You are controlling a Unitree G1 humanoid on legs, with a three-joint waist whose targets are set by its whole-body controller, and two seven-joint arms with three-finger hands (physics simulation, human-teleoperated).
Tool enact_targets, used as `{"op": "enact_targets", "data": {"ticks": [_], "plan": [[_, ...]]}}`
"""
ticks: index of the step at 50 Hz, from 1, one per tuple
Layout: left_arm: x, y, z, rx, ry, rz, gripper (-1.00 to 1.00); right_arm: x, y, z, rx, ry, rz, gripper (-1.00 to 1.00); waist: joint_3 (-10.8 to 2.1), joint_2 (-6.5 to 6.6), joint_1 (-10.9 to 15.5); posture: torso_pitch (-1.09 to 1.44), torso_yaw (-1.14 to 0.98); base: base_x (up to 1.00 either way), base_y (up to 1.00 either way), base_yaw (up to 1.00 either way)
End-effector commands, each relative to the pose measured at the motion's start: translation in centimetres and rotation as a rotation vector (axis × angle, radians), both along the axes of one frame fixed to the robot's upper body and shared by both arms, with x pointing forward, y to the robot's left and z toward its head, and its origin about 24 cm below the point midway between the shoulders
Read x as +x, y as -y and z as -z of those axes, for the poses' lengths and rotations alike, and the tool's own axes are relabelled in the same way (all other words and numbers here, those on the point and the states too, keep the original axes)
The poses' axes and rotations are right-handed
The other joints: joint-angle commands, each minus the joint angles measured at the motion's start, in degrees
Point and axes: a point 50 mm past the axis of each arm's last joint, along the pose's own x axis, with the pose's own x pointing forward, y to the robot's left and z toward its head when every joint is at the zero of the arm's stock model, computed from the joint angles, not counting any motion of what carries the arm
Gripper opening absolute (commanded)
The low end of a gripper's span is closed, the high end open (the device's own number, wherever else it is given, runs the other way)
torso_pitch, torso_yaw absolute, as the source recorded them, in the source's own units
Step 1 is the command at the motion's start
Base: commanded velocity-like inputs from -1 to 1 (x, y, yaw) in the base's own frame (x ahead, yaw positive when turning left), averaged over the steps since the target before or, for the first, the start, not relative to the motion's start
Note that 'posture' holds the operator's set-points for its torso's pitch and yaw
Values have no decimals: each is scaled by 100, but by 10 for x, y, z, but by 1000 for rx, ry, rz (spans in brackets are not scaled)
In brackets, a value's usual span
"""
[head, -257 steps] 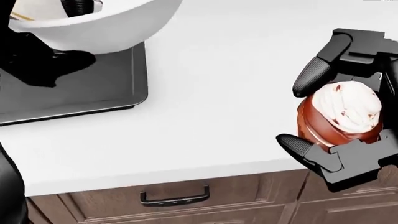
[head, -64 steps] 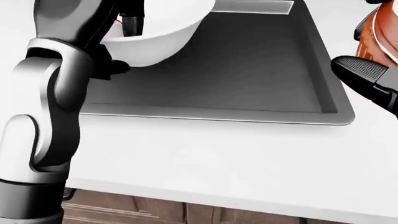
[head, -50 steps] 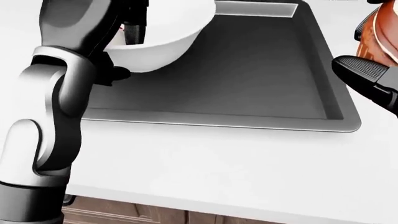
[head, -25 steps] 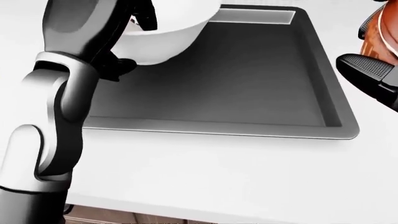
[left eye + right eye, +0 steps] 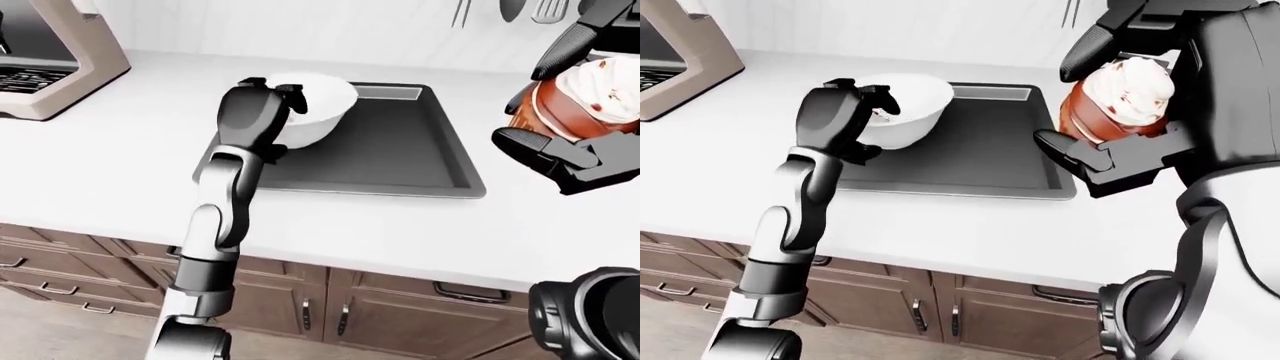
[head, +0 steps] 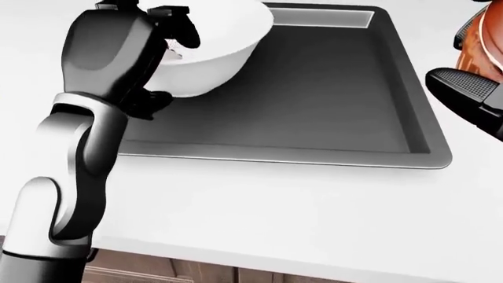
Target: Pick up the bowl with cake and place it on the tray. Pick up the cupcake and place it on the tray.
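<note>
My left hand (image 6: 167, 62) is shut on the rim of the white bowl (image 6: 216, 44), fingers hooked inside and thumb under its side. The bowl sits low over the top-left corner of the dark grey tray (image 6: 314, 160); I cannot tell whether it touches. The cake inside is mostly hidden by the hand. My right hand (image 5: 1080, 105) is shut on the brown cupcake (image 5: 1118, 97) with white frosting. It holds the cupcake upright in the air, just beyond the tray's right edge in the right-eye view.
The tray lies on a white counter (image 5: 120, 150). A beige coffee machine (image 5: 50, 52) stands at the top left. Utensils (image 5: 500, 9) hang on the wall at the top right. Brown cabinet doors (image 5: 400, 315) run under the counter.
The bowl has come down a little toward the tray's corner, with my left hand still on it. The right hand holds the cupcake in the same place. The view shifted slightly.
</note>
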Motion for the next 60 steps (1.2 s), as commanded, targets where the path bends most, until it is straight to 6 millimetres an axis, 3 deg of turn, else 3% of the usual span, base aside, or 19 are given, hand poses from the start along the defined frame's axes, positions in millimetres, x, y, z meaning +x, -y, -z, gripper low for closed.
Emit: {"op": "enact_targets", "data": {"ticks": [1, 6, 10, 21, 27, 40, 50, 60], "plan": [[-8, 3, -26, -13, 114, 19, 11, -4, 1, -8, -8, 54, 18, -100, -164, -11, -4, 0, 0, 0, 0, 0], [-14, 3, -27, -15, 110, 27, 18, -4, 1, -8, -8, 54, 18, -100, -161, -11, -4, 0, 0, 0, 0, 0], [-23, 3, -26, -22, 99, 35, 37, -5, 2, -8, -7, 55, 20, -100, -160, -10, -4, 0, 0, 0, 0, 0], [-44, 6, -35, -39, 112, 68, 36, -5, 0, -12, -13, 59, 16, -100, -153, -10, 4, 0, 0, 0, 0, 0], [-44, 9, -35, -29, 114, 79, 33, -4, -1, -12, -14, 58, 14, -100, -149, -17, 10, 0, 0, 0, 0, 0], [-53, 36, -57, 17, 130, 158, 37, -3, -1, -12, -11, 58, 8, -100, -137, -49, 29, 0, 0, 0, 0, 0], [-71, 28, -54, 3, 140, 161, 39, -4, 0, -14, -12, 60, 11, -100, -128, -46, 18, 0, 0, 0, 0, 0], [-114, 4, -63, -111, 172, 163, 45, 5, -6, -21, -11, 49, -6, -100, -108, -27, 8, 0, 0, 0, 0, 0]]}}
